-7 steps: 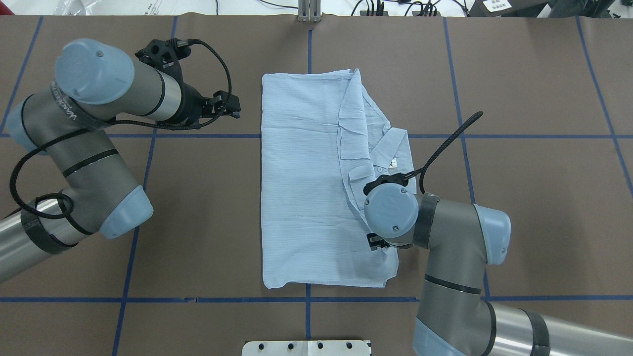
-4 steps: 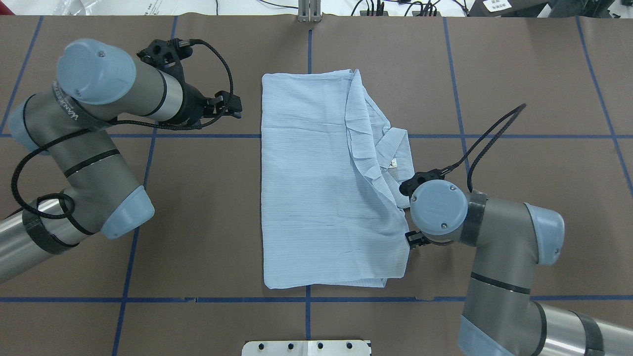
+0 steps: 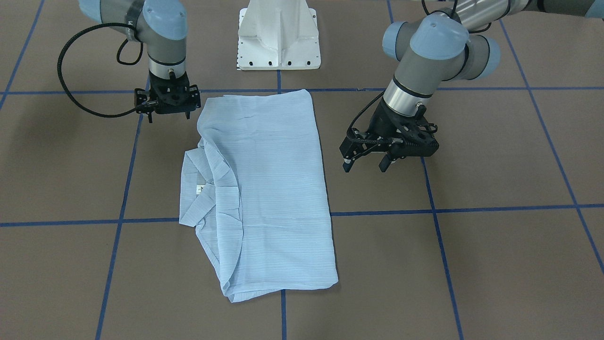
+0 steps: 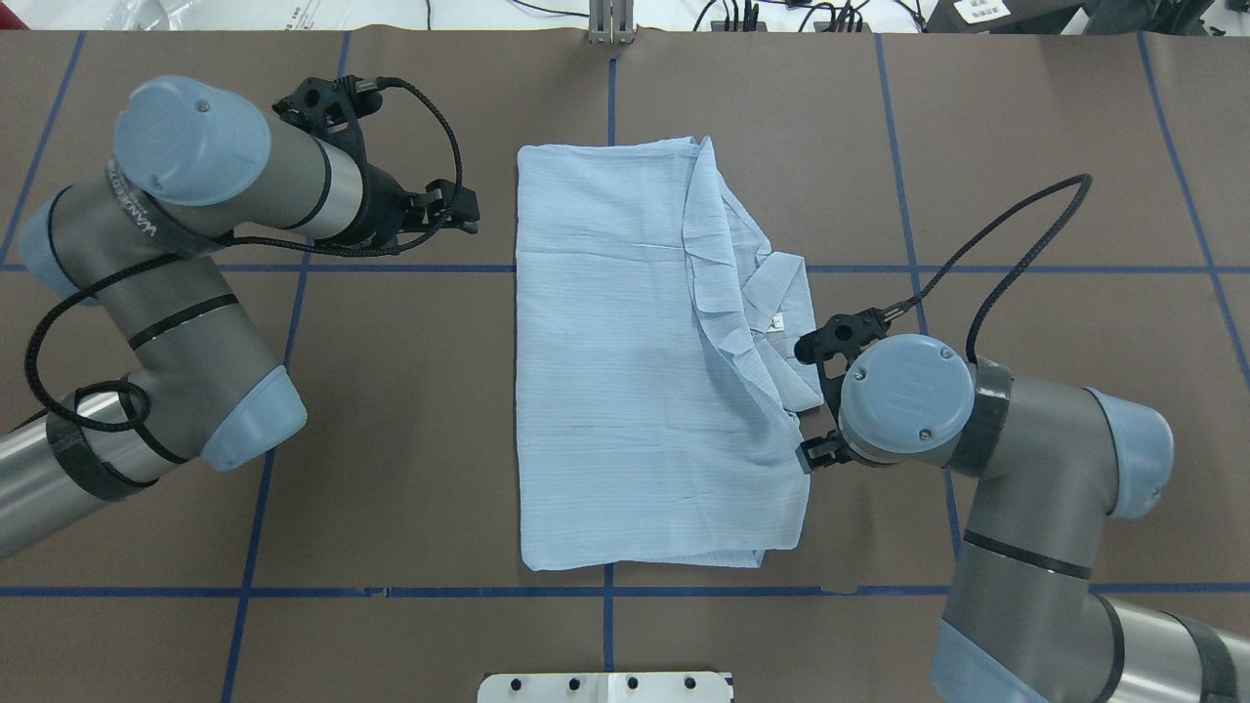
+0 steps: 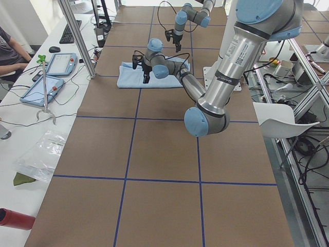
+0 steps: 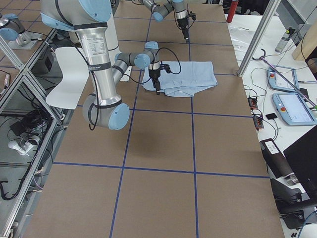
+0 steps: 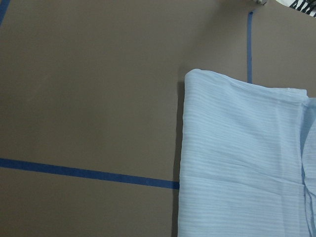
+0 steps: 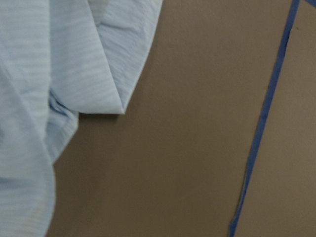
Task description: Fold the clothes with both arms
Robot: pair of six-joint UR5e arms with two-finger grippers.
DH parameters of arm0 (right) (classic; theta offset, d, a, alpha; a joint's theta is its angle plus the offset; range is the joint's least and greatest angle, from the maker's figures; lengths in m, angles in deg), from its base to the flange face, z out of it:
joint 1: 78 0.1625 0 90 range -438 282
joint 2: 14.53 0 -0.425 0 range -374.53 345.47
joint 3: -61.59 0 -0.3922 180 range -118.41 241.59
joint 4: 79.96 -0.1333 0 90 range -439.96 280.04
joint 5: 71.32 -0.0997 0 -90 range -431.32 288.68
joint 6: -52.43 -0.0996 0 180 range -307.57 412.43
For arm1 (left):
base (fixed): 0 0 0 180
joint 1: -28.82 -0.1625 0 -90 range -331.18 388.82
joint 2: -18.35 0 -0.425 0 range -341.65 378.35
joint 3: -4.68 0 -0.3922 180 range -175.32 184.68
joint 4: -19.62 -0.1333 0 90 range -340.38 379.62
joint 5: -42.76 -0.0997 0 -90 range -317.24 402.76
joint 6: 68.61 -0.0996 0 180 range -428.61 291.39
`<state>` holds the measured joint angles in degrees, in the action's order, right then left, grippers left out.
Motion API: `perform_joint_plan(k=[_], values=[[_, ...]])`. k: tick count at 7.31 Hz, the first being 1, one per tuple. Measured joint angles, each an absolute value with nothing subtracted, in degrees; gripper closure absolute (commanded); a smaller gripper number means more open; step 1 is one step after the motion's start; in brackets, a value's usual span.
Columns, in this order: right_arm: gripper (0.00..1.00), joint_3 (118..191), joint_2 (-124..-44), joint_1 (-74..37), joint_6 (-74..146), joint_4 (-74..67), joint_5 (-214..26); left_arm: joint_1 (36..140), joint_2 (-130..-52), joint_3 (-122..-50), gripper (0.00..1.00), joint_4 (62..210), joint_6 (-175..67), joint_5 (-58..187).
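The folded shirt (image 4: 625, 391) is laid flat at the centre of the desk (image 4: 1074, 146), its collar toward the right in the overhead view. In the front view, the left fingers (image 3: 383, 163) are held wide apart and empty, right of the shirt and clear of it. The right fingers (image 3: 151, 112) are spread with nothing gripped, just beside the shirt's upper left corner.

One shirt (image 4: 625, 391) lies on one table (image 4: 1074, 146), between the end effectors. There are two arms, the left arm (image 4: 176, 322) and the right arm (image 4: 1025, 459). Each carries one end effector, so two in all: the left end effector (image 3: 364, 166) and the right end effector (image 3: 169, 113). One white pedestal base (image 3: 278, 38) stands behind both end effectors. Off the table, well away from either end effector, are two blue-edged tablets (image 5: 64, 63), one white chair (image 6: 67, 74) and one person (image 5: 7, 46).
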<state>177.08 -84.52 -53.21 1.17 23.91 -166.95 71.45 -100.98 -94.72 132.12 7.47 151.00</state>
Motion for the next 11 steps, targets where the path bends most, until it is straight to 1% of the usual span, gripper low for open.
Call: perform_joint_plan(k=[2, 3, 7, 9, 11], values=[[0.0, 170.8, -76.5, -52.4, 1.3, 22.2, -166.7, 71.4, -101.0, -94.7, 0.0, 132.1, 7.3, 151.0], [0.0, 167.5, -73.8, -52.0, 1.7, 20.6, -165.9, 71.4, -100.8, -94.6, 0.0, 132.5, 7.3, 151.0], [0.0, 152.9, -69.6, -49.9, 7.1, 7.1, -162.1, 71.3, -100.3, -93.4, 0.0, 134.6, 7.6, 151.1], [0.0, 150.5, -69.1, -49.4, 9.0, 5.0, -162.2, 71.3, -100.3, -91.9, 0.0, 136.7, 7.9, 151.1], [0.0, 150.4, -69.4, -49.0, 9.3, 5.0, -162.4, 71.3, -100.3, -92.0, 0.0, 137.1, 8.1, 151.2]])
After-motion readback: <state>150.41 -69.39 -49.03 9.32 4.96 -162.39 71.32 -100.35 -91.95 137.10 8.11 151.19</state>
